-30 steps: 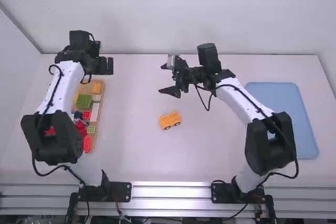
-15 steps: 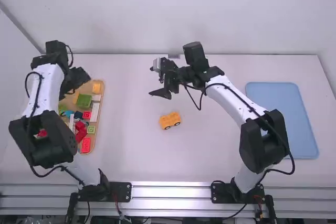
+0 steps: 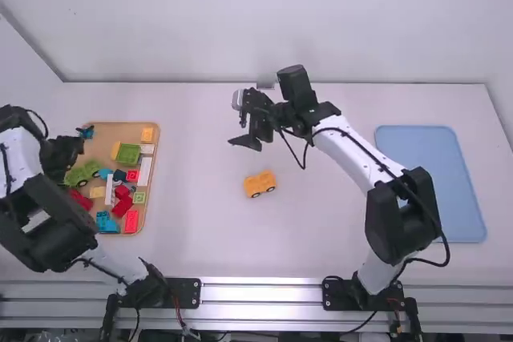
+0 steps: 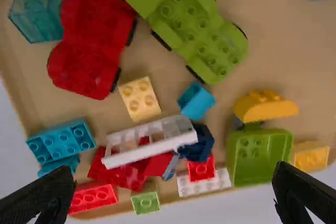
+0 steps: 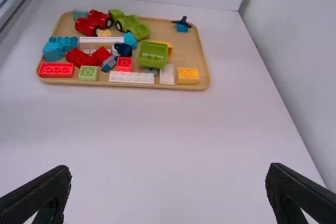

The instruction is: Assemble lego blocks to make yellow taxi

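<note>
On the white table (image 3: 200,230), a yellow plastic wheeled base (image 3: 259,184) is standing, seemingly awaiting building upward; left gripper (image 4: 173,170) and right gripper (image 5: 169,169) are spreading empty fingers.

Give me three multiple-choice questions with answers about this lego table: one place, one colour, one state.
1. Where is the orange wheeled toy-car base?
A) In the tan tray
B) On the white table
C) On the blue tray

2. What colour is the hollow box-shaped block in the tan tray?
A) Red
B) White
C) Green

3. How is the right gripper?
A) Open
B) Shut, empty
C) Shut on a block

1 B: it sits between the trays.
2 C: its walls are green.
3 A: a wide gap parts its fingers.
</note>
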`<state>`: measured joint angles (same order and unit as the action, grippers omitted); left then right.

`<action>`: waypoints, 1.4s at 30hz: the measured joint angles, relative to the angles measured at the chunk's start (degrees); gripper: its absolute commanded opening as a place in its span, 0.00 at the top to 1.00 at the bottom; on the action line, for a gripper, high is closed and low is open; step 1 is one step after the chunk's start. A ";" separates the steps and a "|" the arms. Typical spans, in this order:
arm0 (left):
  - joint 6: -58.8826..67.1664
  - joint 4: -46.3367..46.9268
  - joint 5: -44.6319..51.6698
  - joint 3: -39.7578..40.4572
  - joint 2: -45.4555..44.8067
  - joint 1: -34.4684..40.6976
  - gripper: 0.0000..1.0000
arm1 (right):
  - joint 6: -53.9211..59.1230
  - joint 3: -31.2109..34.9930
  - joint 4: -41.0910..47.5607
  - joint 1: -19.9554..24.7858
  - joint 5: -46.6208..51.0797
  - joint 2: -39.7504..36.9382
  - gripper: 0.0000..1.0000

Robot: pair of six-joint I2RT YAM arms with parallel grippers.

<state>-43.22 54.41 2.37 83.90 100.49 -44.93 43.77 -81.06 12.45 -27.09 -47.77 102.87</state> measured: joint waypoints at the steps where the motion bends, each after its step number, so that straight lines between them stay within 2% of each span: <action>1: -0.42 -0.87 0.17 -0.72 0.00 -0.50 0.01 | -0.11 0.00 0.15 0.13 0.00 0.00 0.01; 8: -7.10 1.99 -1.99 -4.31 0.31 -1.77 0.01 | 0.02 0.00 0.22 0.26 0.13 0.00 0.01; 10: -8.70 1.79 -3.13 -4.31 1.51 -1.68 0.05 | 0.90 0.00 0.90 0.24 0.15 0.00 0.01; 18: -10.69 -0.55 -4.13 -4.31 8.94 -1.57 0.12 | 2.60 0.00 2.62 0.26 0.28 0.00 0.01; 25: -11.02 -3.39 -4.17 -4.31 10.75 -1.11 0.20 | 2.75 0.00 3.15 0.26 0.31 0.00 0.01; 32: -11.21 -5.44 -4.55 -4.31 11.74 1.86 0.22 | 2.93 0.00 3.23 0.26 0.31 0.00 0.01; 36: -14.69 -2.58 -6.71 -4.33 14.53 3.93 0.25 | 2.99 0.00 3.30 0.37 0.35 0.00 0.01; 42: -16.72 -3.74 -8.02 -4.37 14.75 3.87 0.29 | 2.95 0.00 3.13 1.25 0.35 0.00 0.01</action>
<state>-59.94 50.68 -5.65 79.53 115.24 -41.06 46.72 -81.06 15.57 -25.85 -47.42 102.87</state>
